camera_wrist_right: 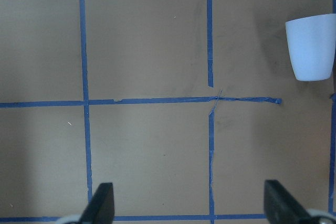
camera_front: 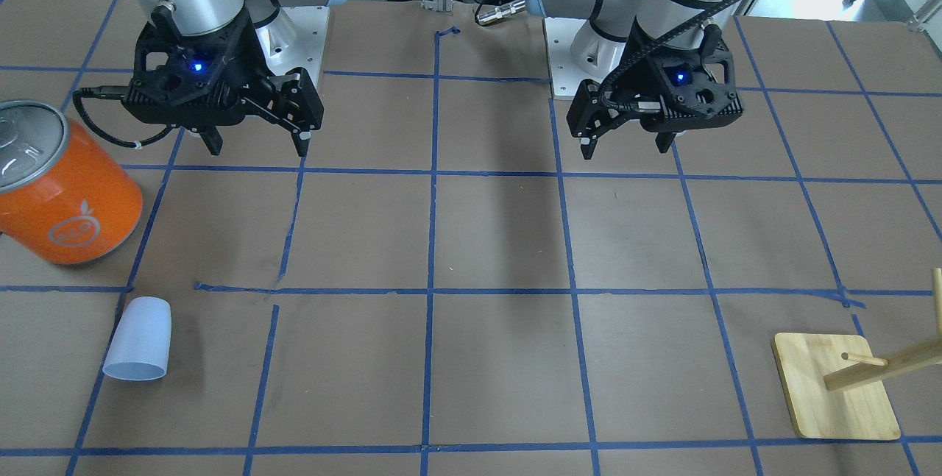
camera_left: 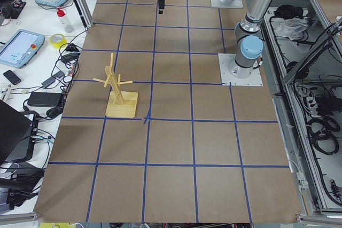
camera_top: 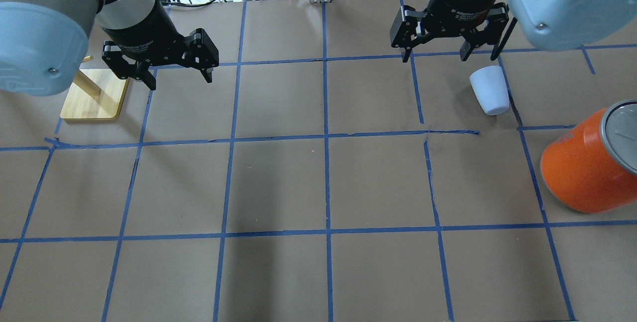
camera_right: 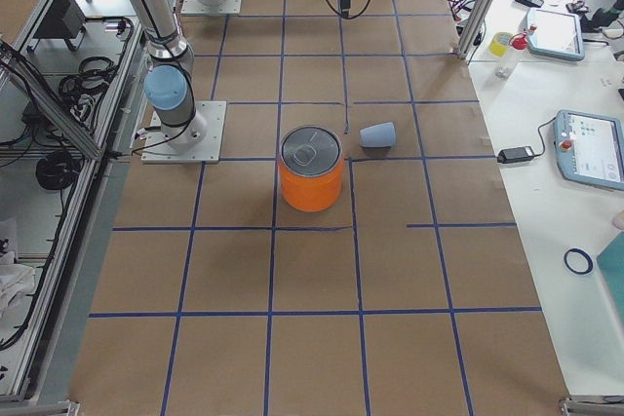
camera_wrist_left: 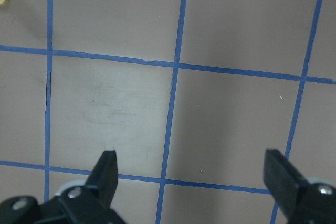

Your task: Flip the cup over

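We are seeing the cup (camera_top: 490, 90) lying on its side on the table (camera_top: 318, 182), in the upper right of the overhead view. Its long axis is running roughly from 12 to 6 o'clock, with the wide mouth pointing toward 12, away from the robot, and the narrow base pointing toward 6. A blue tape line (camera_top: 517, 120) is running just beside it at 3 o'clock. The right gripper (camera_top: 437, 54) is hanging above the table at the cup's 10 o'clock, apart from it, jaws spread wide and gripping nothing. The left gripper (camera_top: 178, 79) is hanging well off at 9 o'clock, equally wide and empty, with the wooden stand (camera_top: 94, 100) near its 8 o'clock. The orange can (camera_top: 582, 172) is standing upright at the cup's 4 o'clock, near it but not touching.
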Action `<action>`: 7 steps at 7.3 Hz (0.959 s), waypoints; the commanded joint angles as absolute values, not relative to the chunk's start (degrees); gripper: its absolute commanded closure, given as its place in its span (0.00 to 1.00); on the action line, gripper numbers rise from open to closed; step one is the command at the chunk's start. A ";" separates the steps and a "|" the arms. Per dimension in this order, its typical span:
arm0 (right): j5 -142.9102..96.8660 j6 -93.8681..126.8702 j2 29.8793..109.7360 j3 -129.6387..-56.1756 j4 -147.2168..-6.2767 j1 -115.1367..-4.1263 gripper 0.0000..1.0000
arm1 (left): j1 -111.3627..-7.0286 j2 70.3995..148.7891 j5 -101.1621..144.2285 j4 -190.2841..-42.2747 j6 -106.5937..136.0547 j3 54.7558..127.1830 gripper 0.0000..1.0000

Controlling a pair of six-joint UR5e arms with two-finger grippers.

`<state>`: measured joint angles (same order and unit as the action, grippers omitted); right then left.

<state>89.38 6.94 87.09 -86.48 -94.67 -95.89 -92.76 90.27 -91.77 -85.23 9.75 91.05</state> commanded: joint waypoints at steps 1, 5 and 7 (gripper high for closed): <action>89.38 6.94 87.10 -86.48 -94.66 -95.98 0.00 | -92.72 90.35 -91.76 -85.34 9.76 91.05 0.00; 89.30 7.03 86.84 -86.92 -94.92 -95.89 0.00 | -92.81 90.18 -91.84 -85.34 9.76 91.05 0.00; 89.56 6.24 86.66 -87.53 -95.18 -95.89 0.00 | -92.73 90.26 -91.76 -85.34 9.76 91.05 0.00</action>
